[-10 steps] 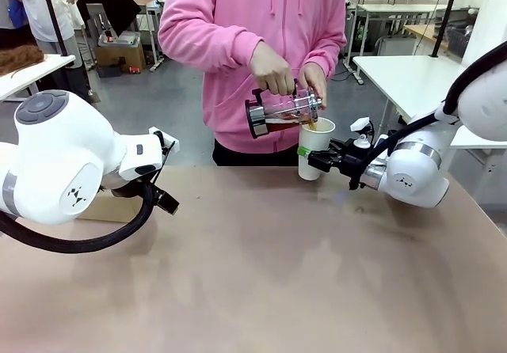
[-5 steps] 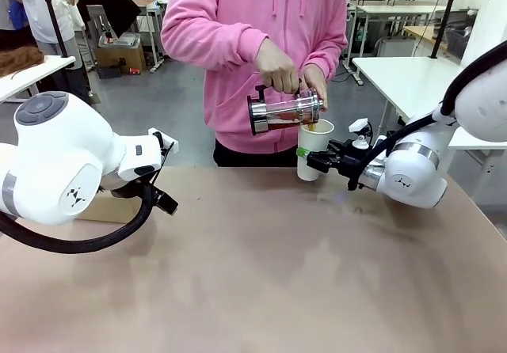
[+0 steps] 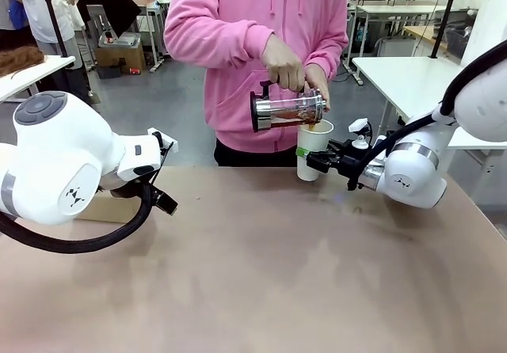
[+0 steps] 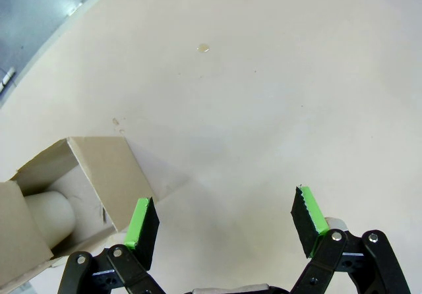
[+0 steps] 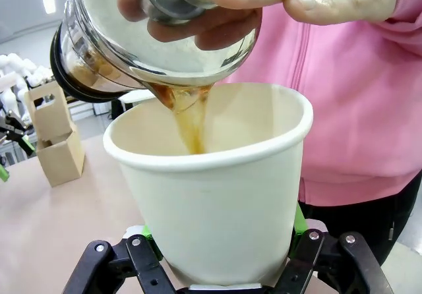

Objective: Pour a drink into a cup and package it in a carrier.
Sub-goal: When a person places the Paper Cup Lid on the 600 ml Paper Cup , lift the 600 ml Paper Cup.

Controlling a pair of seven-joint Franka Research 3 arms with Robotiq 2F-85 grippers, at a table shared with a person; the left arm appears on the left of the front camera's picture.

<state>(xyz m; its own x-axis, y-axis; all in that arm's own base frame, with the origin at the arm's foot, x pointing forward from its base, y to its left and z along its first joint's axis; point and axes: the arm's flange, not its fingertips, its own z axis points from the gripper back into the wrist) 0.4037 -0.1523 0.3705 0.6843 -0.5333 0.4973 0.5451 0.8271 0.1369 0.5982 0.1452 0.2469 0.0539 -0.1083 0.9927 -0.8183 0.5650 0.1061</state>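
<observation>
Count: From my console I see one cup (image 3: pixel 314 149), one jug (image 3: pixel 287 110) and one carrier (image 5: pixel 58 142). There are two grippers, the right gripper (image 3: pixel 310 161) and the left gripper (image 4: pixel 224 221). The person has one hand (image 3: pixel 281 62) and the other hand (image 3: pixel 315 82) on the jug.
Cup: Plain white paper, tapered and open-topped. It stands upright by the far edge of the table (image 3: pixel 277 274), in front of the person in a pink top.
Drink: The drink (image 5: pixel 188 113) is reddish-brown and translucent. It runs in a thin stream from the jug's lip into the cup's mouth.
Jug: A clear glass cylinder with a silver rim and black handle, tipped nearly onto its side directly above the cup.
Hands: One grips the jug from above near the handle end, the other steadies the end over the cup.
Right gripper: Clamped on the cup's lower half, with a green pad on either side of its wall.
Left gripper: Jaws spread wide with nothing between the pads, above bare table well apart from the cup.
Carrier: Brown cardboard with a raised handle panel and cut-out. It stands well apart from the cup, just beside the left gripper. A pale rounded shape sits in one slot, and I cannot tell what it is.
</observation>
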